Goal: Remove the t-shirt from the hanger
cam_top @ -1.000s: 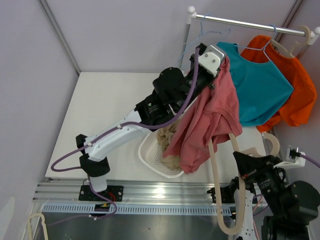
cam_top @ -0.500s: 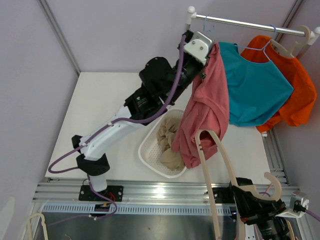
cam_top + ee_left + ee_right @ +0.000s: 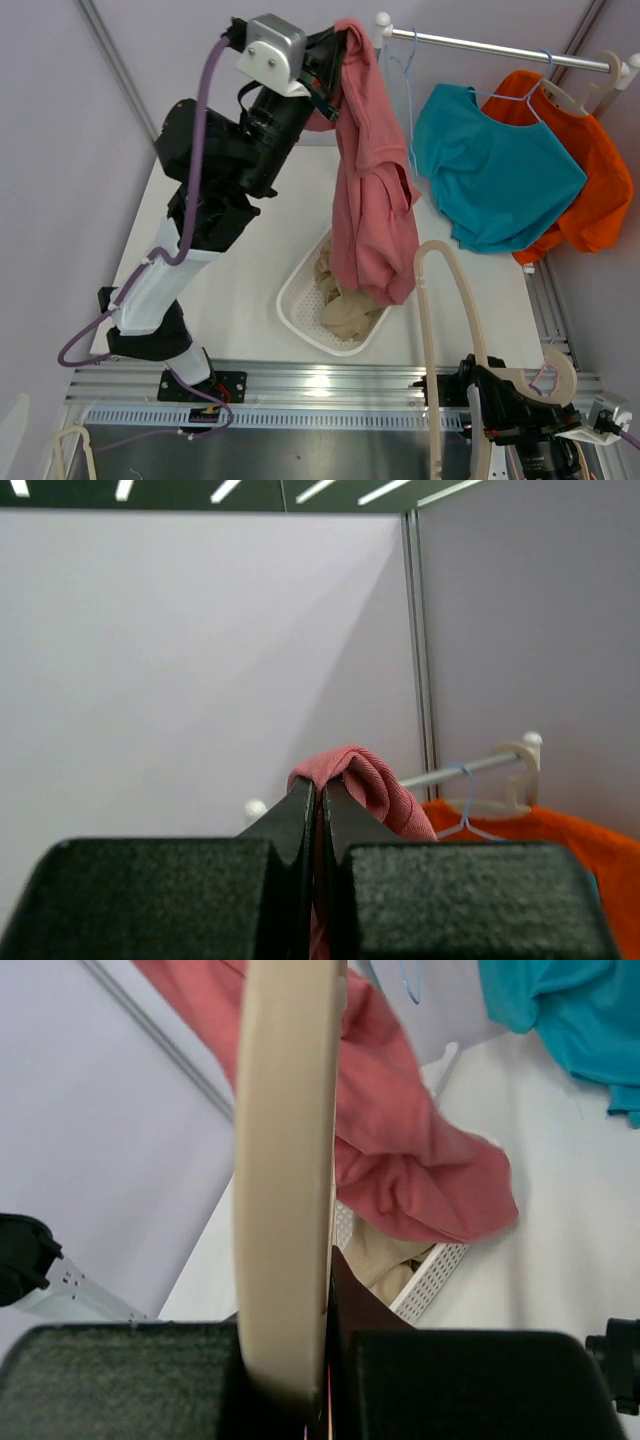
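left pincer (image 3: 320, 815): clamped on t-shirt (image 3: 372, 190) top | t-shirt: hangs straight below it, long axis vertical, hem over basket (image 3: 293, 305) | right pincer (image 3: 328, 1335): clamped on bare hanger (image 3: 288, 1160)

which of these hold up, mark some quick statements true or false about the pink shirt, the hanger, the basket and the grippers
1. The left gripper is shut on the pink t-shirt. True.
2. The pink t-shirt hangs on the beige hanger. False: the hanger is bare, and the shirt hangs from the left gripper alone.
3. The white basket holds beige cloth. True.
4. The teal shirt lies in the basket. False: it hangs from the rail, next to an orange shirt.
5. The right gripper is open and empty. False: it is shut on the hanger.
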{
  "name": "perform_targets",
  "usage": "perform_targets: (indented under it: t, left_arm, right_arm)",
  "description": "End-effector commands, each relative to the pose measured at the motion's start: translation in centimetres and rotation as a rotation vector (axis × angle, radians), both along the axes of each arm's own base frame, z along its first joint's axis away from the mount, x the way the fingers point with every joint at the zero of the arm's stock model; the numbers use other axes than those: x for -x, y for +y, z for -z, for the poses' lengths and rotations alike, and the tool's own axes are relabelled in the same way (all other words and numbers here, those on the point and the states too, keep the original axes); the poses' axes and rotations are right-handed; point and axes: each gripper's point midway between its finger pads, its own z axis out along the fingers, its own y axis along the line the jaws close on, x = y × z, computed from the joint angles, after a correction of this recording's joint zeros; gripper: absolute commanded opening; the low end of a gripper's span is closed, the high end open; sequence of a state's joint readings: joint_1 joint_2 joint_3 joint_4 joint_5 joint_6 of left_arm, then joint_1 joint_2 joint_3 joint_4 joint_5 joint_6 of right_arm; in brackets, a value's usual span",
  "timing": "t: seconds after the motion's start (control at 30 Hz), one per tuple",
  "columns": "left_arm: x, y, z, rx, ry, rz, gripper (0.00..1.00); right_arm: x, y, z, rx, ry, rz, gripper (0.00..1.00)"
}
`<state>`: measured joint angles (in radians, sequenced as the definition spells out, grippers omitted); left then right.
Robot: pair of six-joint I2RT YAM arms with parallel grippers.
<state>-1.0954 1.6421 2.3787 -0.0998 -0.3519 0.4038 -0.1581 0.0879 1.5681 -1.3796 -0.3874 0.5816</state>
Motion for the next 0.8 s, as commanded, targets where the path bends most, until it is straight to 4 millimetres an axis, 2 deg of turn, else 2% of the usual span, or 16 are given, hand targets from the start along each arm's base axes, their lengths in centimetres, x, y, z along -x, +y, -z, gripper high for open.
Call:
perform_targets:
  t: [0.0,0.13,0.23,0.3,0.33,0.37,0.4,0.43,0.47,0.5,0.57,0.6,0.67,0.7,0.73,0.77]
  left_arm:
    - [2.4,3.3,-5.2,0.081,-0.153,0.008,0.01]
    - [2.9,3.3,-5.2,0.092,-0.163,0.029,0.01]
    - [1.9,2.0,-3.2,0.041,-0.125,0.017,0.01]
    - [1.3,2.7,-2.2,0.052,-0.093,-0.020,0.01]
    - [0.6,1.8,-0.3,0.027,-0.051,-0.018,0.01]
    - [1.6,3.7,-0.8,0.065,-0.040,-0.004,0.01]
    - [0.2,0.3,4.9,-0.009,0.055,0.038,0.01]
    - [0.6,0.4,6.0,0.008,0.081,0.066,0.01]
    - [1.0,0.5,7.2,0.025,0.106,0.090,0.01]
    - [0.8,-0.4,13.2,0.005,0.196,0.096,0.01]
    - [1.0,0.9,15.7,0.080,0.246,0.070,0.01]
    - [0.9,1.0,19.9,0.088,0.321,0.071,0.01]
    - [0.1,0.8,28.4,0.053,0.445,0.026,0.01]
    - [0.3,0.6,30.1,0.092,0.502,0.046,0.01]
    - [0.3,0.5,35.8,0.029,0.577,0.027,0.01]
    - [0.3,0.5,37.8,0.027,0.620,0.017,0.01]
  right_arm:
    - [-0.8,-1.7,0.1,0.002,0.012,0.115,0.00]
    - [-2.1,-2.8,-0.7,-0.017,-0.010,0.171,0.00]
    - [-3.4,-3.4,-2.0,-0.036,-0.053,0.196,0.00]
    - [-4.8,-4.0,-2.1,-0.052,-0.038,0.216,0.00]
    - [-5.3,-4.1,-3.2,-0.055,-0.076,0.214,0.00]
    - [-6.5,-4.2,-3.6,-0.061,-0.066,0.211,0.00]
    - [-7.7,-4.4,-3.5,-0.068,-0.044,0.206,0.00]
    - [-8.6,-4.3,-5.0,-0.079,-0.085,0.193,0.00]
    - [-9.4,-3.8,-5.5,-0.076,-0.094,0.158,0.00]
    - [-11.1,-4.0,-6.5,-0.082,-0.107,0.151,0.00]
    - [-12.8,-4.0,-7.8,-0.075,-0.135,0.146,0.00]
    - [-14.3,-4.4,-8.1,-0.073,-0.119,0.155,0.00]
    - [-15.3,-5.3,-10.1,-0.044,-0.170,0.205,0.00]
    - [-15.6,-5.8,-10.8,-0.033,-0.180,0.231,0.00]
    - [-16.1,-6.2,-12.2,-0.013,-0.205,0.246,0.00]
    - [-16.5,-6.5,-12.8,0.026,-0.216,0.264,0.00]
